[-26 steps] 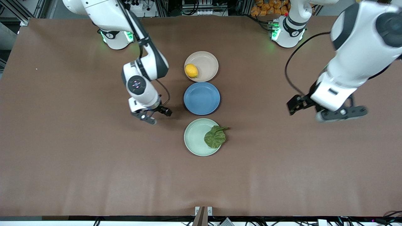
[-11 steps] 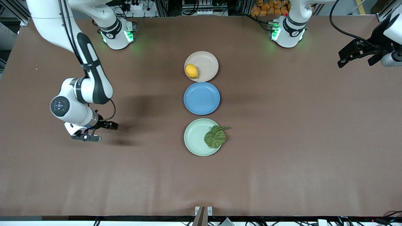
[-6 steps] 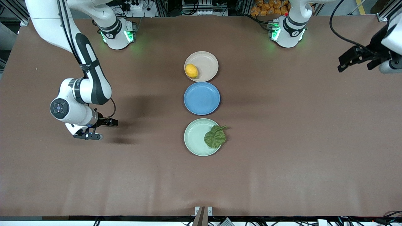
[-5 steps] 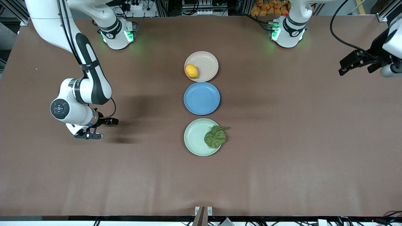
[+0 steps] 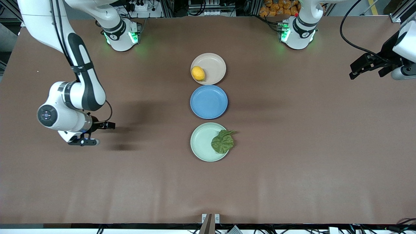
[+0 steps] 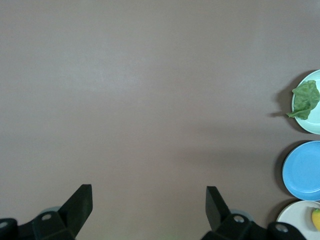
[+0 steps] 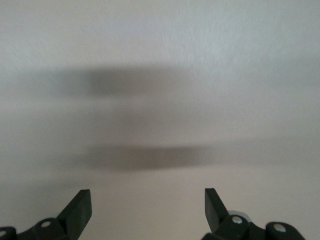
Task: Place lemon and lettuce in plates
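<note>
The lemon (image 5: 198, 73) lies in the beige-pink plate (image 5: 215, 66), farthest from the front camera. The lettuce (image 5: 223, 141) lies in the mint green plate (image 5: 201, 141), nearest the camera, its stem end over the rim toward the left arm's end. My right gripper (image 5: 97, 134) is open and empty over bare table near the right arm's end. My left gripper (image 5: 378, 69) is open and empty high over bare table toward the left arm's end. The left wrist view shows its open gripper (image 6: 147, 200), the lettuce (image 6: 305, 99), mint plate (image 6: 314, 126) and lemon (image 6: 316, 218). The right wrist view shows its open gripper (image 7: 146, 202) over bare table.
A blue plate (image 5: 209, 101) with nothing in it sits between the two other plates; it also shows in the left wrist view (image 6: 302, 170). The three plates form a line down the table's middle. Brown table cover (image 5: 292, 162) spreads all around them.
Both arms have drawn away from the plates toward their own ends of the table. In the last second the right gripper has drifted a little farther that way. Lemon and lettuce have not moved.
</note>
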Robot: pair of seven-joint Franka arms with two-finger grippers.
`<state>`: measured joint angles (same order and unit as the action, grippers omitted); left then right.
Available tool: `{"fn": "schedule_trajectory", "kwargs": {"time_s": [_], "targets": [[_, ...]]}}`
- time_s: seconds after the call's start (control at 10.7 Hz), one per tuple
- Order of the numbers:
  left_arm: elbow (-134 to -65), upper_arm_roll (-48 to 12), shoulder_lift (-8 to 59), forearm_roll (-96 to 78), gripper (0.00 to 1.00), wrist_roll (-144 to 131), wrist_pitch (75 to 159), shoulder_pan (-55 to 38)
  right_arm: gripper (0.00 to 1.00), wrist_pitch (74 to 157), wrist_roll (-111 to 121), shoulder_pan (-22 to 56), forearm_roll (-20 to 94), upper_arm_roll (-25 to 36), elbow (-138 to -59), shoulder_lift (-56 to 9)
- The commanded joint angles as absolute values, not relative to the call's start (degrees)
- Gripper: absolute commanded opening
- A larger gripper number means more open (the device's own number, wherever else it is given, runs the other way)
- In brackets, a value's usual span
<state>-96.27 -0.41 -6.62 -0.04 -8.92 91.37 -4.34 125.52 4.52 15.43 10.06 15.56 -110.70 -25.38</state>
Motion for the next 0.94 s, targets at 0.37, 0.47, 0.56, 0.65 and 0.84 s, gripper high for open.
{"fn": "schedule_trajectory", "kwargs": {"time_s": [0.37,0.47,0.56,0.65,0.84], "targets": [[-91.9,-0.7,-5.6,0.4,1.00,-6.9,92.0,-3.8,1.00,114.7,7.7,-7.2,3.8,-5.6,-109.0,-13.7],[-91.7,-0.7,-5.6,0.4,1.00,-6.9,92.0,-3.7,1.00,111.1,6.6,-7.9,2.3,-6.8,-109.2,-10.0],[-91.7,-0.7,-5.6,0.4,1.00,-6.9,92.0,-3.7,1.00,108.2,5.6,-7.9,0.7,-7.6,-109.2,-6.7],[-91.6,-0.7,-5.5,0.4,1.00,-6.9,92.0,-3.8,1.00,105.8,5.4,-7.9,0.2,-7.8,-109.2,-3.7],[-91.6,-0.7,-5.5,0.4,1.00,-6.8,92.0,-3.8,1.00,103.1,5.4,-8.4,-0.3,-8.0,-109.2,1.8]]}}
